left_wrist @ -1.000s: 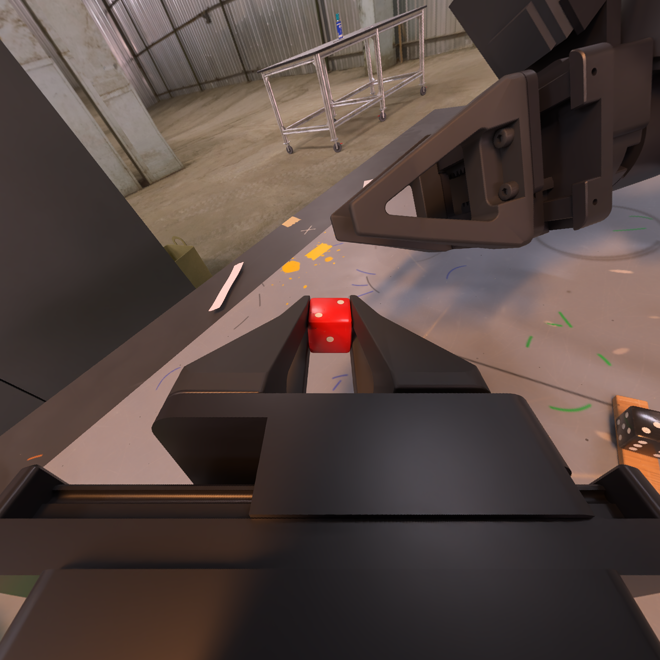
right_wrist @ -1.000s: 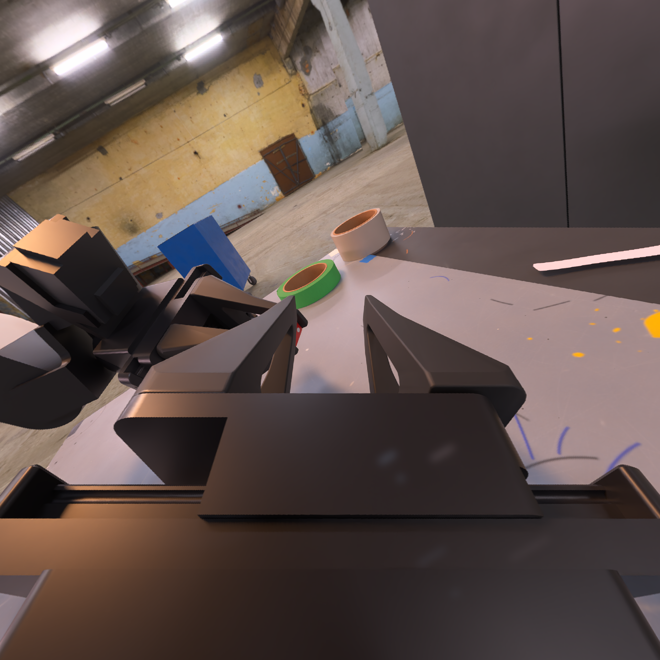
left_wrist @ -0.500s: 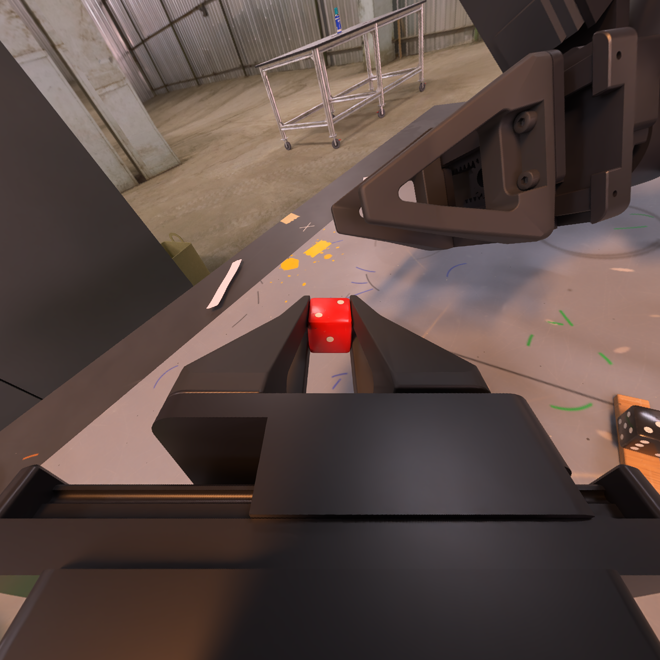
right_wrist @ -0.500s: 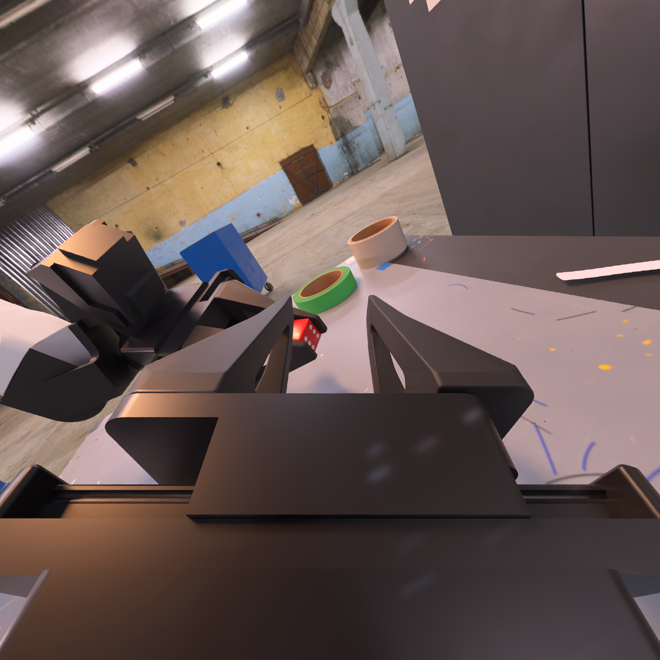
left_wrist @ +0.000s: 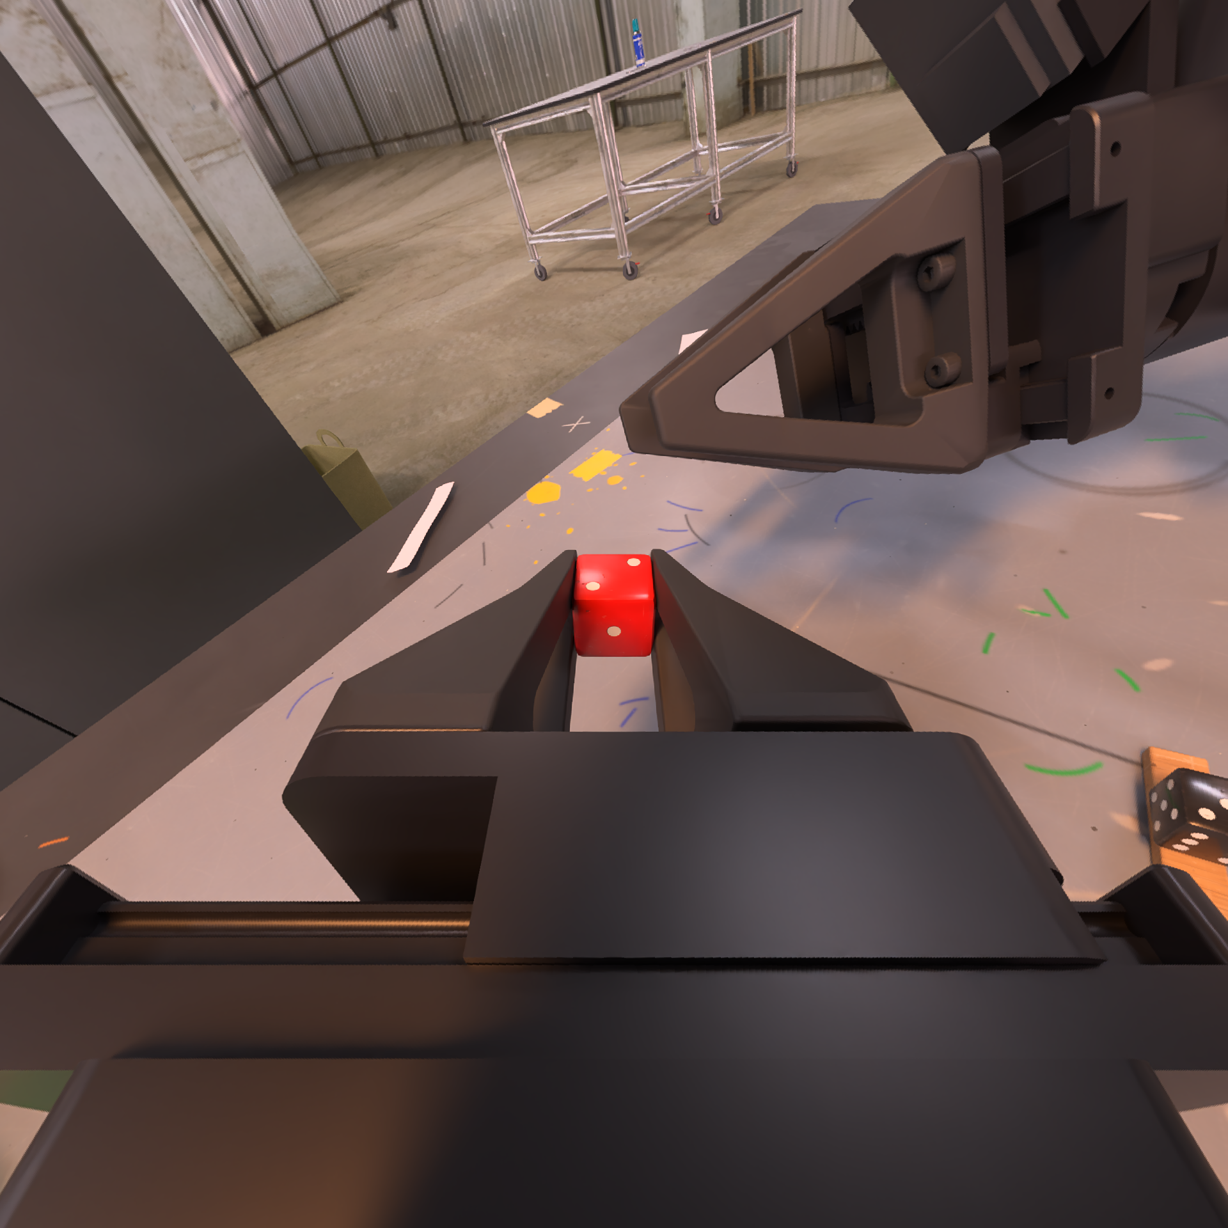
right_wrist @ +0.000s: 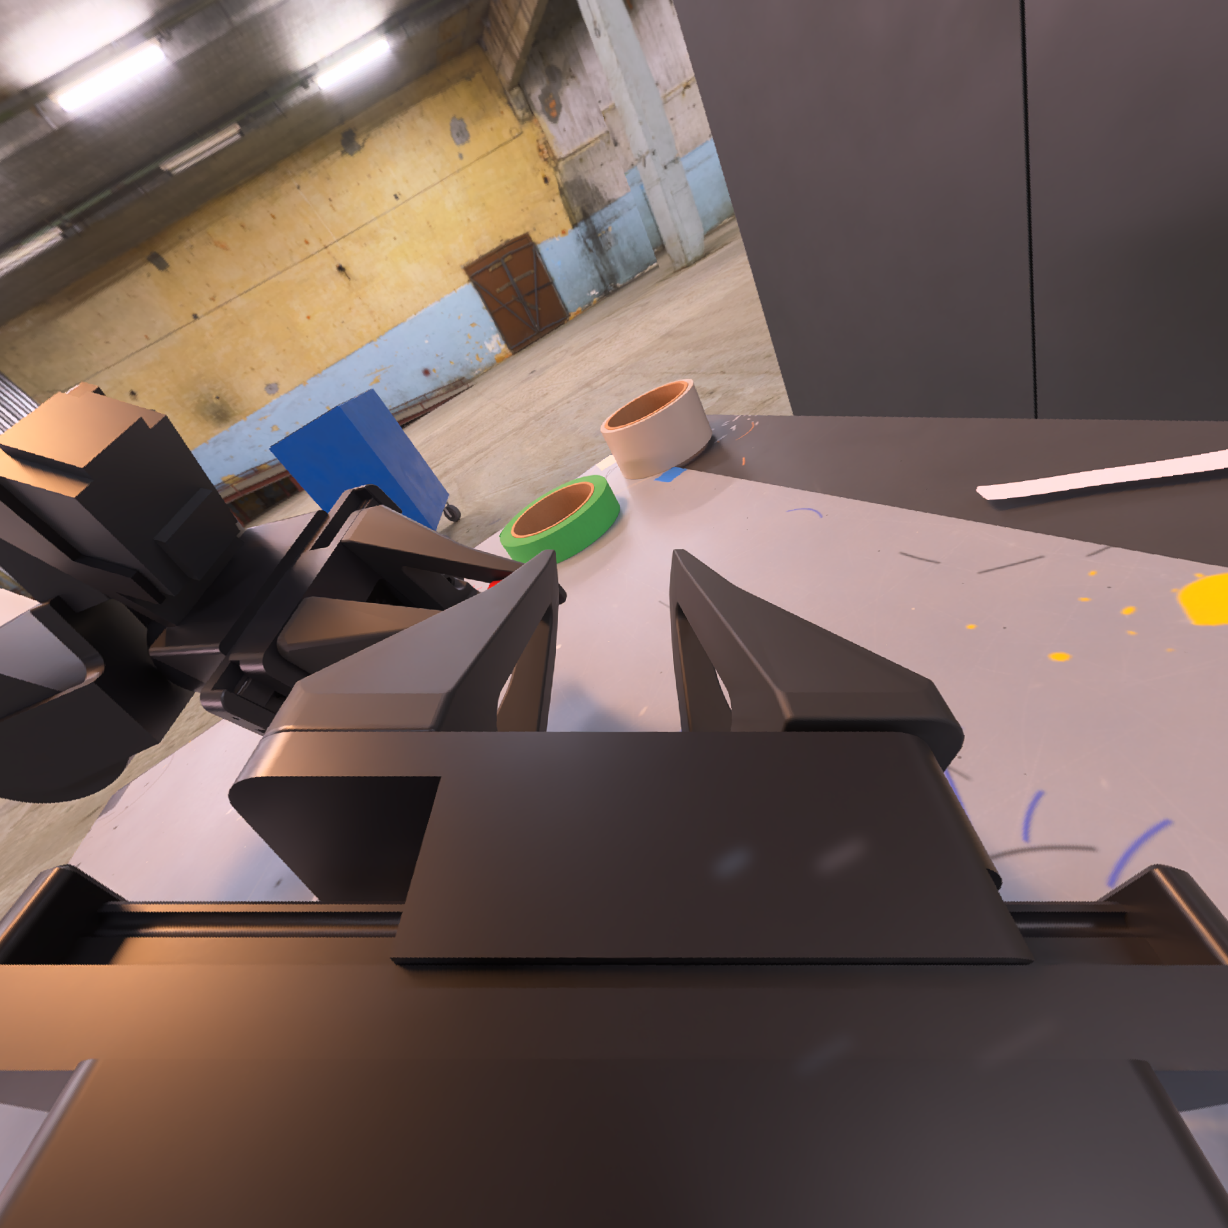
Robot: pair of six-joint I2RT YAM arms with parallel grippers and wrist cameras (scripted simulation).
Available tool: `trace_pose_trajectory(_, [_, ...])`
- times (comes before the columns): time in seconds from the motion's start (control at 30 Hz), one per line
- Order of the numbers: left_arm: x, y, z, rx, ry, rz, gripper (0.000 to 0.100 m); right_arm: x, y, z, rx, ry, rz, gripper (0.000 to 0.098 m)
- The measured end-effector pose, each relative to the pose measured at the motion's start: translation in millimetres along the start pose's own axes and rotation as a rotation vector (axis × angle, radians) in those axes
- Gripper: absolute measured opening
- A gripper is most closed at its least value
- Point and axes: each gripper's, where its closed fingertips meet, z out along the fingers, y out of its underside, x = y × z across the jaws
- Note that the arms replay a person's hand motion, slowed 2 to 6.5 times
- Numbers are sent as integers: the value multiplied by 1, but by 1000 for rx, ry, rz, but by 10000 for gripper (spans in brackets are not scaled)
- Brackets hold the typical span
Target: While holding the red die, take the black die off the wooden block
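Black die [left_wrist: 1189, 827] on wooden block [left_wrist: 1173, 764]: looks light, rigid, slick, so pinch opposite flat faces; left gripper [left_wrist: 613, 565] clamping red die [left_wrist: 613, 603], right gripper [right_wrist: 614, 565] spread, empty

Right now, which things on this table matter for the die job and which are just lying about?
For the job: red die in the left gripper; black die on the wooden block; right gripper, open.
Lying about: green tape roll; beige tape roll; white strip.

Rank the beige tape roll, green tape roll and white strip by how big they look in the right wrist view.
1. White strip, the longest, cut off at the frame edge.
2. Green tape roll and beige tape roll: alike; the green one is nearer, so no ranking.
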Motion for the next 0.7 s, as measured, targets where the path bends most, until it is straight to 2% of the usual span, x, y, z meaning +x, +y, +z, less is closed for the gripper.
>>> trace_pose_trajectory(0.17, [0, 1, 0, -6, 3, -8, 180, 1, -1, -1, 7, 7, -2, 275])
trace_pose_trajectory(0.47, [2, 5, 1, -22, 13, 21, 180, -8, -4, -1, 37, -47, -4, 321])
trace_pose_trajectory(0.7, [2, 3, 1, -15, 6, 34, 180, -5, 0, 0, 19, -36, 10, 336])
